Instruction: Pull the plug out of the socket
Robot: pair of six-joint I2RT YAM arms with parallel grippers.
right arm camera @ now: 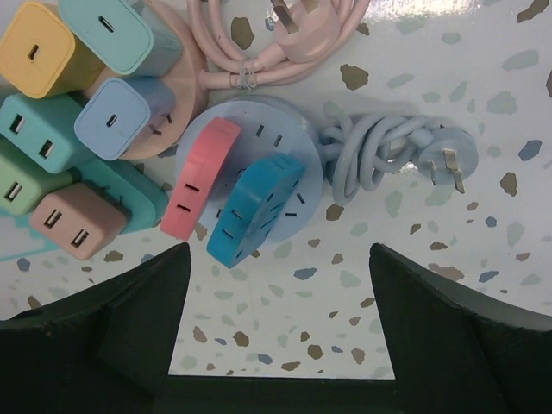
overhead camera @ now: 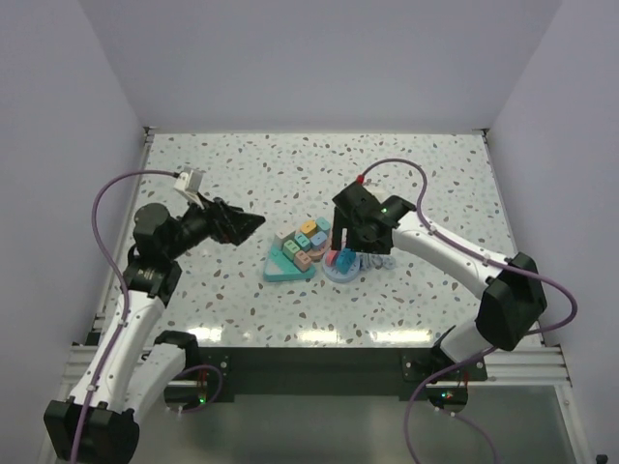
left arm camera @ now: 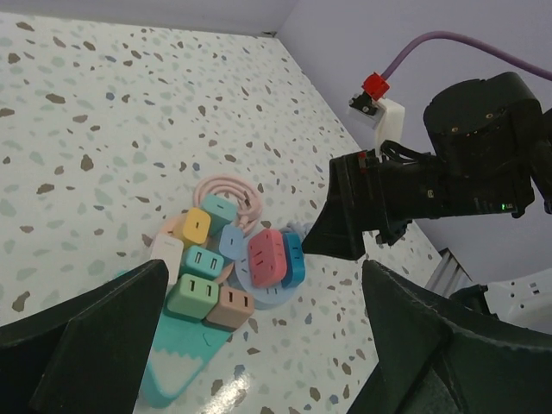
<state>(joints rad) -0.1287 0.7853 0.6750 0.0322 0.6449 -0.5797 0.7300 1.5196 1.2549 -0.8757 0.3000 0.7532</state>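
Pastel plastic crowds the middle of the speckled tabletop [overhead camera: 406, 174], and what I care about is the round pale-blue socket [right arm camera: 276, 129] at the 3 o'clock end of that cluster. Two flat plugs stand seated in its face, side by side: a pink plug [right arm camera: 200, 177] and, at its 4 o'clock, a blue plug [right arm camera: 254, 207], both leaning the same way. From my right wrist camera the right hand [right arm camera: 278, 259] is released, its dark fingers [right arm camera: 103, 319] spread wide with only bare tabletop between them. Both plugs sit just past the fingertips toward 12 o'clock, so neither is gripped. From the overhead camera that hand hangs right over the socket, but I cannot tell how much air is left beneath it. A pale-blue coiled cord [right arm camera: 379, 159] lies at the socket's 3 o'clock, touching its rim, and a pink coiled cord [right arm camera: 285, 34] lies at its 12 o'clock. At 9 to 10 o'clock is a huddle of cube chargers [right arm camera: 121, 116] in yellow, teal, blue, green and tan, some of them on a teal wedge-shaped strip [overhead camera: 280, 269]. My left hand [overhead camera: 247, 225] is raised off the tabletop at the cluster's 9 o'clock, well apart from it, with its jaws spread and nothing in them.
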